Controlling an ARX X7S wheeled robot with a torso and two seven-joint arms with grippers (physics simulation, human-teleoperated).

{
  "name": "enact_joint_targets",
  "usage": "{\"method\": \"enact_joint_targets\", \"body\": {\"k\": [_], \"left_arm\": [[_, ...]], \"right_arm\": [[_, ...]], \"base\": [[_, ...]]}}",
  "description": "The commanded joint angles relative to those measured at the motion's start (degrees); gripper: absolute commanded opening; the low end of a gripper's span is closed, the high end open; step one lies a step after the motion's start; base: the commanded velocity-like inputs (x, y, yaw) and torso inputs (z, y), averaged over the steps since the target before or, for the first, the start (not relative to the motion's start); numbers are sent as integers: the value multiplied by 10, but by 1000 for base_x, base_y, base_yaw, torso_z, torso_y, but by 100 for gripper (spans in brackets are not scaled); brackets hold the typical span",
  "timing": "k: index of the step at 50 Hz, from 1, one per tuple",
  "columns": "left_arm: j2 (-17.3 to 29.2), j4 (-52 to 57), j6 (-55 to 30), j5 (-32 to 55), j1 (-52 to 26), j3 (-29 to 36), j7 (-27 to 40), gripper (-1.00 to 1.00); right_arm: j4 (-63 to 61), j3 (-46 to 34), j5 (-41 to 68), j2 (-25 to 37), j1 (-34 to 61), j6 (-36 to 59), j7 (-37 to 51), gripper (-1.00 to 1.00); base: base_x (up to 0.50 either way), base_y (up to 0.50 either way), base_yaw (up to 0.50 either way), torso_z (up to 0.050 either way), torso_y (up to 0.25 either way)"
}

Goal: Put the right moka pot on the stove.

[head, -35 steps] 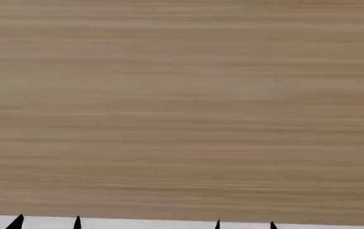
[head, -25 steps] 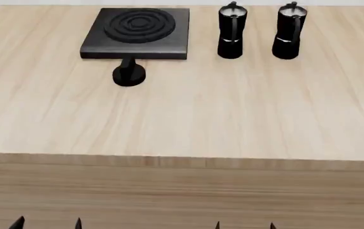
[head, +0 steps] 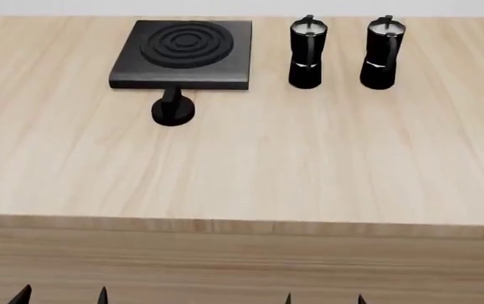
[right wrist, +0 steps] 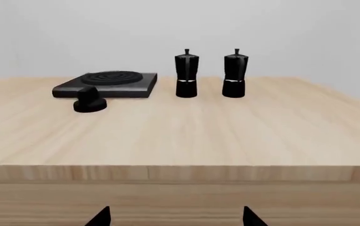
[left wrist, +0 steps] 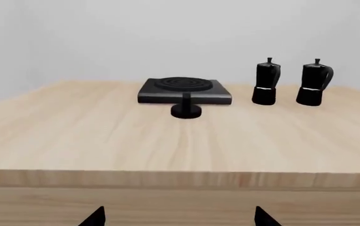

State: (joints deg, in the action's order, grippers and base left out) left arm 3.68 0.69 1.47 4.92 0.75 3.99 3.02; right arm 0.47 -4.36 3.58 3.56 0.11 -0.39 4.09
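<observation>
The right moka pot (head: 383, 54) stands upright at the back of the wooden table, black with a silvery lid; it also shows in the left wrist view (left wrist: 312, 84) and the right wrist view (right wrist: 234, 75). The stove (head: 183, 54), a flat black slab with ringed burner, lies at the back left (left wrist: 183, 90) (right wrist: 108, 84). Only the fingertips of my left gripper (head: 62, 296) (left wrist: 180, 219) and right gripper (head: 325, 298) (right wrist: 175, 217) show. Both are open and empty, low in front of the table's front edge, far from the pots.
A second, identical moka pot (head: 308, 54) stands left of the right one, between it and the stove. A round black knob (head: 173, 109) sits just in front of the stove. The table's front edge (head: 242, 227) runs between the grippers and the objects.
The head view has risen from the table's front panel to the tabletop, then shifted so the objects sit slightly lower in frame. The fingertips stay at the bottom edge.
</observation>
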Motion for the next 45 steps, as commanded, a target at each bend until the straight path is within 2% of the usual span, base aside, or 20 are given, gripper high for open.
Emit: {"method": "enact_joint_targets", "body": {"k": [1,23,45], "left_arm": [[10,4,6,15,2,11,4,100],[21,0,15,25,1,25,26,100],[32,-2,14,28,-2,37,47,100]], "right_arm": [[2,-12,4,9,1,-11,12,100],[2,-31,6,22,3,-4,39,100],[18,-41,20,30,7,-23,56,100]], "base": [[0,0,0,50,35],[0,0,0,50,36],[185,13,0,0,0]]}}
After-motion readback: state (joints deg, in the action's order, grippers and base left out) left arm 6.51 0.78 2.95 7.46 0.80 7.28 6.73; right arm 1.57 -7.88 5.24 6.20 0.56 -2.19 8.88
